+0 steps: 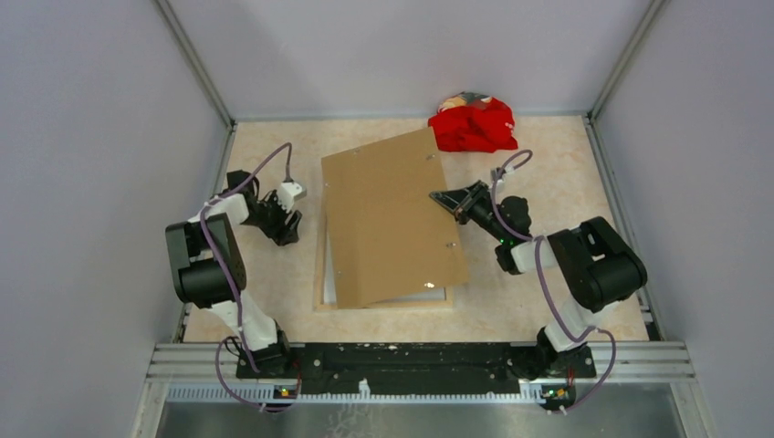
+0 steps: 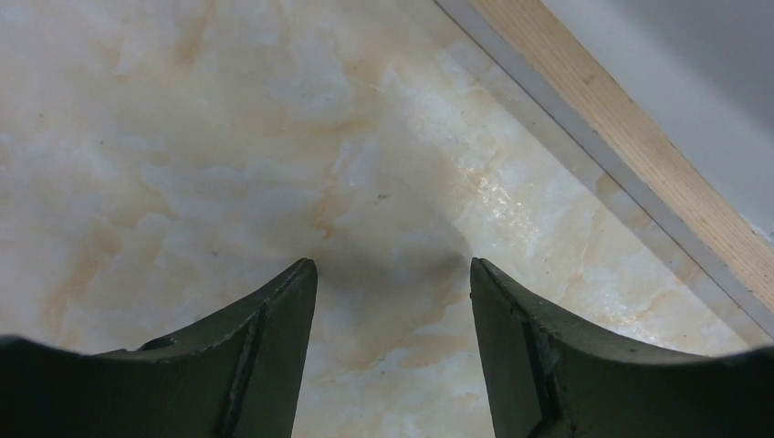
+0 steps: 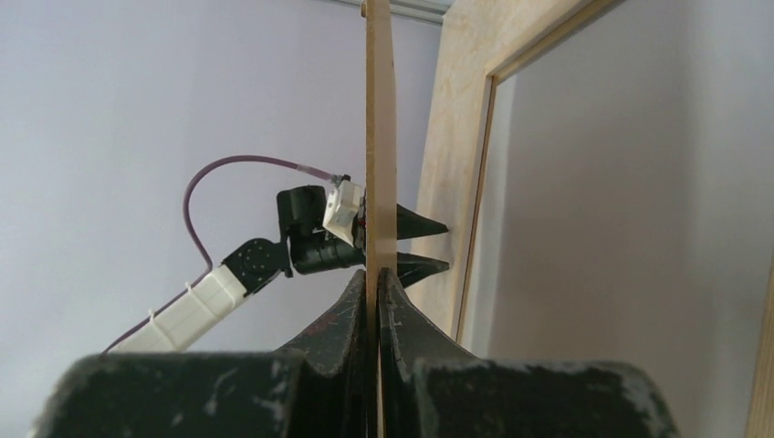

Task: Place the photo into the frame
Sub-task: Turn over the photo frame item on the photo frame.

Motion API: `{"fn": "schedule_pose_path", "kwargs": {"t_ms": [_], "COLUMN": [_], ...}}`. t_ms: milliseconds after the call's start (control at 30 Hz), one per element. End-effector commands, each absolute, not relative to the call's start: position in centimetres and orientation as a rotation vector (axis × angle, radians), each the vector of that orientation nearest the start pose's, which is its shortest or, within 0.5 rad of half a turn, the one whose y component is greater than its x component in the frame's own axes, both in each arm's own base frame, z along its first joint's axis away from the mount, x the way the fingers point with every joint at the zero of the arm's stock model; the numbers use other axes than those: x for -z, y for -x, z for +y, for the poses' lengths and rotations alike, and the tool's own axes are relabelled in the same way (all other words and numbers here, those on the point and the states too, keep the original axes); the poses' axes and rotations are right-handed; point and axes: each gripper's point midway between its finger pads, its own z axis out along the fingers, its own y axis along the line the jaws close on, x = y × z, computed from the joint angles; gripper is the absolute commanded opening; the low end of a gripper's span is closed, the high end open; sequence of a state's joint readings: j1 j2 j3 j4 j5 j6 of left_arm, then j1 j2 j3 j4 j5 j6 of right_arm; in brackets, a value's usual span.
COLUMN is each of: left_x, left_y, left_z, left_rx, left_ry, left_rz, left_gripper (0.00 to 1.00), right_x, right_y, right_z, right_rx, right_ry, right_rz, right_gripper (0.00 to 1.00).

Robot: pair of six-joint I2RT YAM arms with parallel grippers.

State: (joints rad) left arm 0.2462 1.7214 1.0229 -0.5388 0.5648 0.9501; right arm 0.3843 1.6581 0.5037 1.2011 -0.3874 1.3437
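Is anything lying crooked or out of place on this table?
Yes. The brown backing board sits skewed over the frame, turned against its rails, with one edge pinched in the right tool. A crumpled red cloth at the far edge of the table also looks unrelated.

The backing board (image 1: 388,219) is plain brown, the frame (image 1: 392,305) light natural wood, the cloth (image 1: 473,125) bright red, the counter (image 1: 548,173) cream with tan marble veining, the arm cables (image 1: 265,162) purple.
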Motion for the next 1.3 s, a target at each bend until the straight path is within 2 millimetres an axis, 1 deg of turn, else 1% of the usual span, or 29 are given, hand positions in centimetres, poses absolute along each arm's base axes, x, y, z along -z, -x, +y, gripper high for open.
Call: {"fn": "schedule_pose_path", "kwargs": {"t_ms": [0,133,167,233,333,433,500,567,633,733,867,1033,1167,1267], "left_x": [-3.3,-3.6,-3.9,-4.9,-7.5,-10.3,-11.9,-12.7,-12.8,-12.9,-12.2,-11.6,-11.4,-11.0], "left_y": [-35.4,-35.5,-35.8,-37.0,-40.2,-42.7,-43.8,-44.3,-44.5,-44.7,-44.4,-43.8,-43.5,-42.9], "left_z": [1.1,0.8,0.8,1.0,1.9,1.9,1.3,0.6,0.1,0.1,0.3,0.8,1.6,2.0], "left_rx": [0.359,0.375,0.379,0.366,0.310,0.331,0.374,0.398,0.390,0.357,0.321,0.264,0.198,0.164], "left_ry": [-1.061,-1.041,-1.022,-0.962,-0.835,-0.717,-0.685,-0.687,-0.704,-0.698,-0.710,-0.725,-0.707,-0.713], "left_rz": [2.242,2.229,2.229,2.233,2.222,2.201,2.184,2.176,2.176,2.177,2.201,2.222,2.248,2.270], "left_gripper": [0.68,0.68,0.68,0.68,0.69,0.69,0.69,0.70,0.71,0.71,0.71,0.70,0.69,0.68], "right_x": [-22.2,-21.2,-21.1,-21.0,-20.6,-20.5,-20.6,-20.6,-20.7,-20.6,-20.8,-21.4,-21.5,-21.9], "right_y": [-34.7,-35.1,-35.1,-35.0,-34.7,-34.1,-33.7,-33.4,-33.1,-32.7,-32.3,-32.2,-32.5,-32.8], "right_z": [25.7,25.4,25.4,25.5,25.9,26.4,26.8,27.5,28.1,29.1,29.7,30.2,30.1,29.9], "right_rx": [-1.714,-1.681,-1.683,-1.692,-1.709,-1.724,-1.735,-1.746,-1.758,-1.775,-1.798,-1.810,-1.791,-1.770], "right_ry": [-0.429,-0.465,-0.467,-0.471,-0.465,-0.453,-0.442,-0.428,-0.413,-0.394,-0.390,-0.383,-0.391,-0.399], "right_rz": [1.519,1.530,1.535,1.541,1.576,1.598,1.608,1.624,1.635,1.659,1.654,1.644,1.644,1.637], "right_gripper": [0.00,0.00,0.00,0.00,0.00,0.00,0.00,0.00,0.00,0.00,0.00,0.00,0.00,0.00]}}
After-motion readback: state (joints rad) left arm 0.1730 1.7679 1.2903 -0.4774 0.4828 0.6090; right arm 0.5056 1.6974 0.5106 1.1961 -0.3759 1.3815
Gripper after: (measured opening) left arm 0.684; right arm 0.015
